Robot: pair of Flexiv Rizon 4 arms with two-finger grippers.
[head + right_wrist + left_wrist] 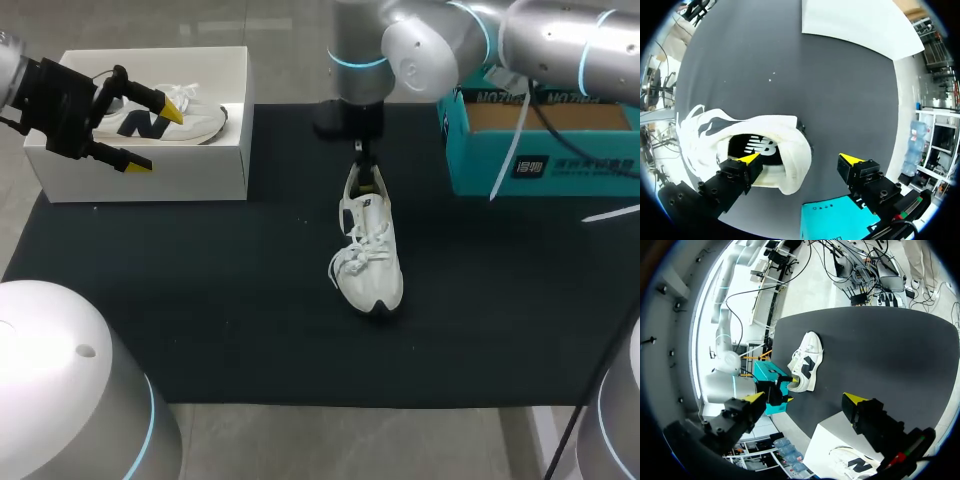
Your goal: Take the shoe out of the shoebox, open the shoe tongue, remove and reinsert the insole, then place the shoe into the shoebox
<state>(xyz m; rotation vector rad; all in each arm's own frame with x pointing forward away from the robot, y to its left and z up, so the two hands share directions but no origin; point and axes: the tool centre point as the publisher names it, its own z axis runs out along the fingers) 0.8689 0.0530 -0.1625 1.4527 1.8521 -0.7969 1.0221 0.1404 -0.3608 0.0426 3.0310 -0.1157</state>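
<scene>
Tabletop (200,330) is carrying a white shoebox (150,178) at its left and a teal box (560,165) at its right. Between them the shoe (370,262) is standing on its sole, outside the shoebox. A second shoe (195,120) is lying inside it. The right claw (799,160) is gaping wide at the shoe's heel, one fingertip (747,159) in the opening, gripping nothing. The left claw (155,137) is hovering wide open and empty over the shoebox.

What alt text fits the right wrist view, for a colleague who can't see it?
The open right gripper straddles the heel of a white shoe resting on the black mat, one yellow tip at the shoe's opening, the other outside it. A teal box sits beside the gripper; a white shoebox lies ahead, beyond the shoe.
</scene>
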